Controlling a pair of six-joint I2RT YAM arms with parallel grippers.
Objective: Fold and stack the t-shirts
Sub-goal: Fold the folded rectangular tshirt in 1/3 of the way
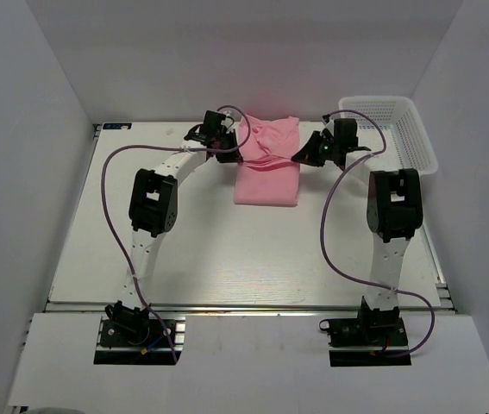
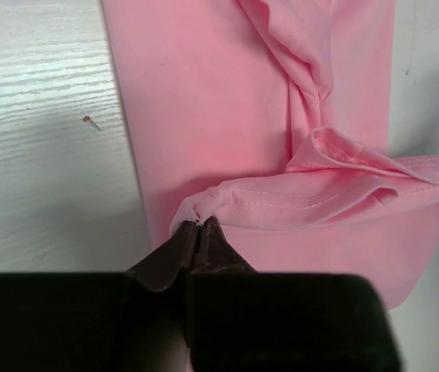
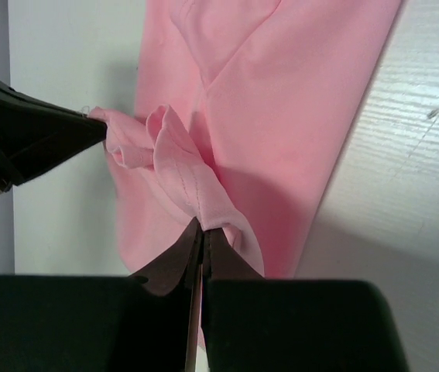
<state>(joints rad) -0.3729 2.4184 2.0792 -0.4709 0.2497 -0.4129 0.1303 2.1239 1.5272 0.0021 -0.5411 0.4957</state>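
A light-pink t-shirt (image 1: 267, 179) lies folded into a narrow strip at the far middle of the table, its far part bunched and lifted. My left gripper (image 1: 232, 154) is at its left edge and my right gripper (image 1: 299, 156) at its right edge. In the left wrist view the left gripper (image 2: 198, 225) is shut on a stitched hem corner of the t-shirt (image 2: 219, 116). In the right wrist view the right gripper (image 3: 204, 227) is shut on a hemmed fold of the t-shirt (image 3: 289, 93). The hem stretches between the two grippers, just above the flat layer.
A white mesh basket (image 1: 392, 129) stands at the back right corner, close behind the right arm. The white table (image 1: 227, 250) is walled on three sides. The left gripper's dark fingers (image 3: 41, 136) show at the left of the right wrist view.
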